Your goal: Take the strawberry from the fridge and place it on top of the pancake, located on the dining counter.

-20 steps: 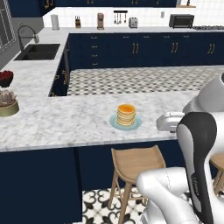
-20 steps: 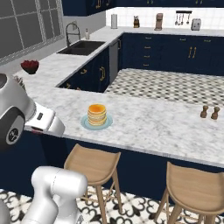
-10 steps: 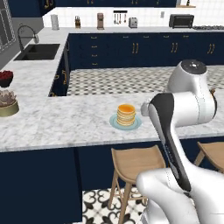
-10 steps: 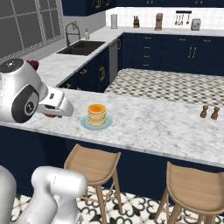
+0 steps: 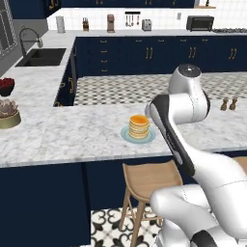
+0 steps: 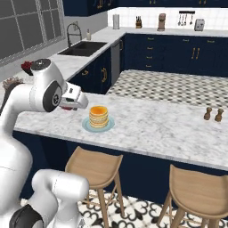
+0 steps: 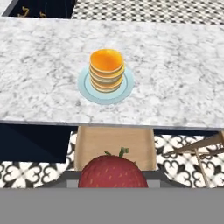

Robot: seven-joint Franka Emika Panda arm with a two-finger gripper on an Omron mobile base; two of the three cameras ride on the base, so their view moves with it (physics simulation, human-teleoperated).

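Strawberry sits right at the base of my hand view, its green stalk pointing up the picture, and it lies where my fingertips would rise, so I judge my jaws are pinching it, half-spread around its width; the tips themselves are hidden behind the fruit. Ahead of it and further up that view stands the pancake on its pale blue-green plate, resting on the dining counter. A wooden stool lies between us, below the counter's near edge, so I am short of the counter and not yet over it.

From the right base view my gripper hangs short of the pancake, on its near side and a little higher than its top. The move I need, I judge, is forward along my own pointing line and slightly across until the berry hangs over the stack's middle, then down.
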